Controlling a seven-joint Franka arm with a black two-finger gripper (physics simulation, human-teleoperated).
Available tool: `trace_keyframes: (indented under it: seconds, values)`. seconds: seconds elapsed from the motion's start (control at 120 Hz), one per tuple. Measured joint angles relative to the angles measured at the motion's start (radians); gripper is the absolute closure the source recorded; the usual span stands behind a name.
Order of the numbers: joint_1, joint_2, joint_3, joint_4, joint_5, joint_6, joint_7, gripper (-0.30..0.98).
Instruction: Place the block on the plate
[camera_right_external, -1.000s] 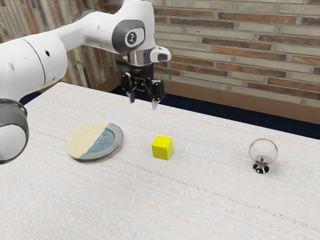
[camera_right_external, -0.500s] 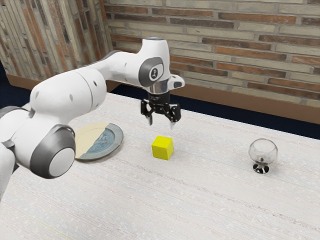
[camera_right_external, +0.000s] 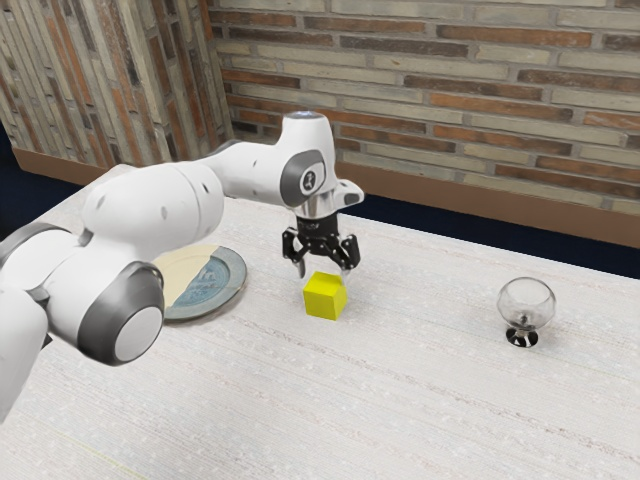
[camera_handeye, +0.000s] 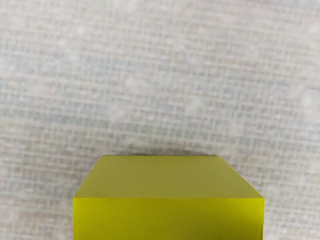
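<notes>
— Which step is in hand?

— The grasp seems to be being lined up: the jaws are spread wide close over the yellow cube, and nothing is held. The cube is set on the bench, apart from the two-tone plate.

— What is called for next?

— The jaws should be lowered until the cube is flanked on both sides, then closed before any lift is made.

— Can any brand be read?

— None. An emblem is borne by the arm, but no lettering can be made out.
</notes>
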Motion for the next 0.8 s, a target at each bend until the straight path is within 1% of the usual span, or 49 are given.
trace_keyframes:
  seconds: [0.45,0.6,0.8]
  values:
    - [0.000,0.023,-0.007,-0.045,-0.034,0.068,-0.002,0.01]
    - [0.000,0.027,-0.006,-0.045,-0.042,0.076,-0.003,0.08]
    - [0.000,0.028,-0.003,-0.045,-0.046,0.080,-0.003,0.21]
